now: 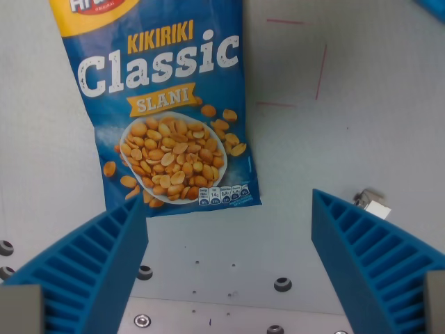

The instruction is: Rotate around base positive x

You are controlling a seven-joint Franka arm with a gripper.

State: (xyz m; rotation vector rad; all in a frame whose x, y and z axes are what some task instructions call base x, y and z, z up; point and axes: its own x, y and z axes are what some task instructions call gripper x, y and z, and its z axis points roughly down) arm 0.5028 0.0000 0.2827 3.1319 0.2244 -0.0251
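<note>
A blue bag of peanuts [167, 104], printed "KIKIRIKI Classic SLANI" with a picture of a bowl of nuts, lies flat on the white table [361, 125] in the upper left of the wrist view. Its top runs out of the frame. My gripper [229, 236] is open and empty, with the two ribbed blue fingers [90, 271] at the bottom left and bottom right. The bag's lower edge lies just beyond the left fingertip. Nothing is between the fingers.
Thin red pen marks [321, 73] are drawn on the table at the upper right. A small white and metal part [372, 203] sits by the right finger. Bolt holes [282, 284] dot the table's near edge. A blue corner [434, 5] shows at the top right.
</note>
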